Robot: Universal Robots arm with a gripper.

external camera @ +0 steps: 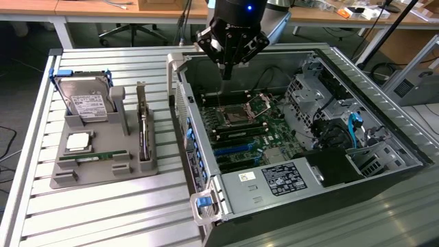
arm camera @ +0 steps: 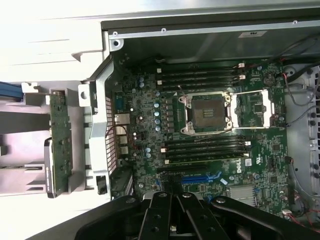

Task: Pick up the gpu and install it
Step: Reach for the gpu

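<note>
Slatted tabletop [external camera: 103, 211]: gpu [external camera: 143, 131] on edge in holder [external camera: 103, 172]. Likely light, stiff, fragile; grip top board edge. Tool [external camera: 225, 73] closed, empty, over case [external camera: 373, 101].

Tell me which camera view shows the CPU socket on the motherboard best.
The wrist view: it looks straight down on the CPU socket, whole and unobstructed, with its cover plate swung open beside it. The exterior view shows the CPU socket at a slant, deep inside the case.

Looking like a tech lab: opened computer [external camera: 309, 221] lying beneath the gripper [external camera: 225, 76], workbenches [external camera: 89, 6] and an office chair [external camera: 130, 32] standing beyond.
</note>
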